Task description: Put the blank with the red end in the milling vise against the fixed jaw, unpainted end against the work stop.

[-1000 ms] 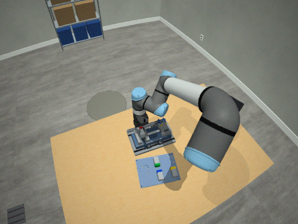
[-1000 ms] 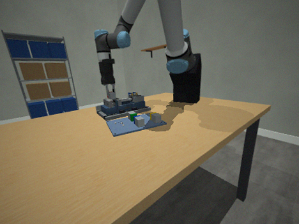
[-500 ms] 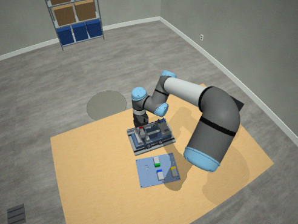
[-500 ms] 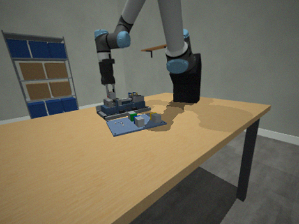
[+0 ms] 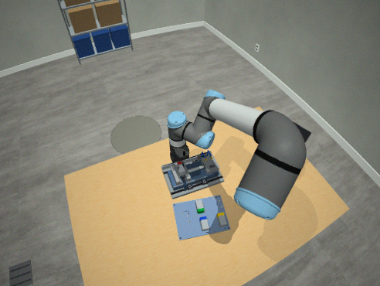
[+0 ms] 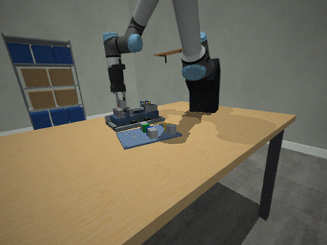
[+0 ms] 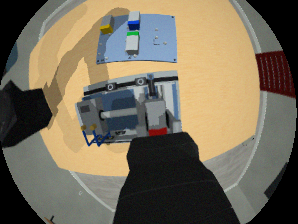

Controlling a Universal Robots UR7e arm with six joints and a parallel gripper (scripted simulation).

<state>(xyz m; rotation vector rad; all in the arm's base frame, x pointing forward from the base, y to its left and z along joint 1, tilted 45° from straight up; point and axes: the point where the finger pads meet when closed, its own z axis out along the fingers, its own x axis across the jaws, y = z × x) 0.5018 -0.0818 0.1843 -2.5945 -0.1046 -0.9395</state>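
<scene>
Blank with the red end (image 5: 181, 168) (image 6: 122, 104) (image 7: 155, 111), at the milling vise (image 5: 198, 176) (image 6: 131, 117) (image 7: 122, 98), near the middle of the top view. Clamped in the gripper (image 5: 181, 165) (image 6: 121, 101) (image 7: 156, 119), fingers pressed to its sides. Red paint aimed toward the upper edge of the top view, toward the lower edge of the wrist view; long axis steep in both, leaning slightly left toward the top of the top view. Cannot tell whether touching the bars. Below, on the plate (image 5: 189, 229) (image 6: 132, 143) (image 7: 168, 30): green-ended blank (image 5: 199, 205) (image 6: 144, 127) (image 7: 132, 43), blue-ended blank (image 5: 204, 223) (image 6: 152, 133) (image 7: 134, 20) and yellow-ended blank (image 5: 222, 219) (image 6: 171, 128) (image 7: 107, 24), well apart from the vise in the top view.
</scene>
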